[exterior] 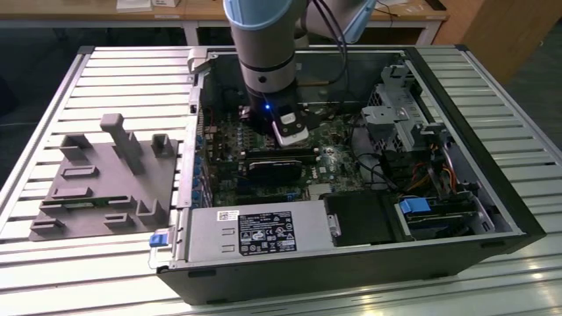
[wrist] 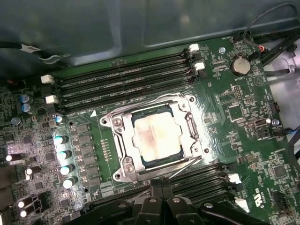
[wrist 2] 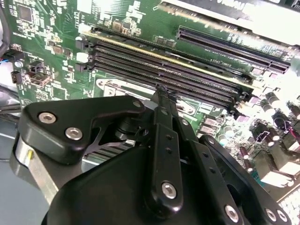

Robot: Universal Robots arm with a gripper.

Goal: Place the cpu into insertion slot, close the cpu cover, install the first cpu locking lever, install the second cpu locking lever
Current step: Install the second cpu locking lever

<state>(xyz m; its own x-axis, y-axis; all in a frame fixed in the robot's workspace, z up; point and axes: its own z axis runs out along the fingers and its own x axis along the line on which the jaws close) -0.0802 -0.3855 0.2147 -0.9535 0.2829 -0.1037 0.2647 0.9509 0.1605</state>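
– Silvery-grey metal is showing at the centre of the board. What is it sitting in?

– That is the cpu (wrist: 155, 136). It is lying flat inside the insertion slot (wrist: 146, 163), and the cpu cover (wrist: 123, 150) is lying down around it, framing the chip through its square window. A thin wire lever (wrist: 185, 166) is running along the socket edge nearest the jaws. Whether it is latched cannot be told.

– How are the jaws standing?

– They are hanging just above the board beside the socket. In both wrist views the black fingers (wrist 2: 164, 140) are drawn together, holding nothing.

– What is the larger container holding?

– The black computer case (exterior: 351, 263) is lying open on the ribbed metal surface (exterior: 79, 276). It is housing the green motherboard (wrist: 234, 140), a grey power supply (exterior: 206, 234) at the near wall, and a drive cage (exterior: 395, 118) on the exterior view's right. The arm (exterior: 263, 52) is reaching down into the case. Long black memory slots (wrist: 122, 84) are flanking the socket on two sides, and a coin cell (wrist: 240, 65) is sitting near one corner of the board.

– Anything outside the case?

– A grey moulded fixture (exterior: 97, 184) is resting on the surface at the exterior view's left, well apart from the jaws.

– Is any writing showing?

– A white-and-black label (exterior: 266, 232) is lying on the power supply, and white markings are dotting the motherboard. The print is too small to make out.
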